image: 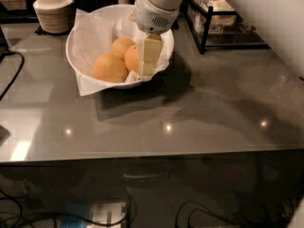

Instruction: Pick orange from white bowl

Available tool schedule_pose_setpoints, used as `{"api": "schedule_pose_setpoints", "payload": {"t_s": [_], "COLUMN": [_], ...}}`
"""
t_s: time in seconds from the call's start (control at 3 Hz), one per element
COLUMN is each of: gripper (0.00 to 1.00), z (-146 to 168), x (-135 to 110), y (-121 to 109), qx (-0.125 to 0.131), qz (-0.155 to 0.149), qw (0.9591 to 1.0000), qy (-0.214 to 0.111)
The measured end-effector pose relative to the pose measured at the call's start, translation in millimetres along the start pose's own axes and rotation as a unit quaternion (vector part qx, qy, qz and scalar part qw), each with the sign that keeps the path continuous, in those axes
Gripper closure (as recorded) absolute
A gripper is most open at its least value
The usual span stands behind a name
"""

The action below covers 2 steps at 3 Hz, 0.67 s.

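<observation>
From my station I see the gripper [148,69] hanging over the right side of the white bowl [70,49], a cream, blocky plastic piece pointing down at a tilt from the rounded white arm housing [159,6], which has a small vent grille. It faces me as one flat slab, so I cannot tell whether it is spread or closed. Its tip sits level with the fruit and overlaps the orange [132,58].

The orange lies in the bowl on the right of the pile, deeper in colour than the others. I see only its left part, because the gripper covers the rest. I cannot tell whether the two are touching. Two paler fruits sit with it, one in front left [110,67] and one behind [122,45], all smooth and round.

The bowl is wide and glossy, lined with crumpled white paper [90,34] whose corners stick out over the rim at the front and back.

The table [199,118] is grey and reflective, with bright light spots and a dark shadow beside the bowl. A stack of ribbed beige bowls [53,11] stands to the back left, right beside the white bowl. A black wire rack [209,27] stands to the back right, and I cannot make out what it holds. A dark cable [12,75] curves along the left edge. Below the table front, cables [199,213] show dimly
</observation>
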State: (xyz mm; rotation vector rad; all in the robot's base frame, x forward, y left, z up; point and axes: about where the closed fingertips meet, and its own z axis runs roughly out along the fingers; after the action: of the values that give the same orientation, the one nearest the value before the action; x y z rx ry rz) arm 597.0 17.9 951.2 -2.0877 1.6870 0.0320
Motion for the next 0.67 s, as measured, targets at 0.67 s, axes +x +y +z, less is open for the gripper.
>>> {"api": "schedule_pose_setpoints", "payload": {"t_s": [0.67], "gripper": [0.00], "z": [25.0], "x": [-14.1], "y": [-26.7], "qx": [-0.011], "qz": [-0.007], "qw": [0.9998], "qy": [0.016]}}
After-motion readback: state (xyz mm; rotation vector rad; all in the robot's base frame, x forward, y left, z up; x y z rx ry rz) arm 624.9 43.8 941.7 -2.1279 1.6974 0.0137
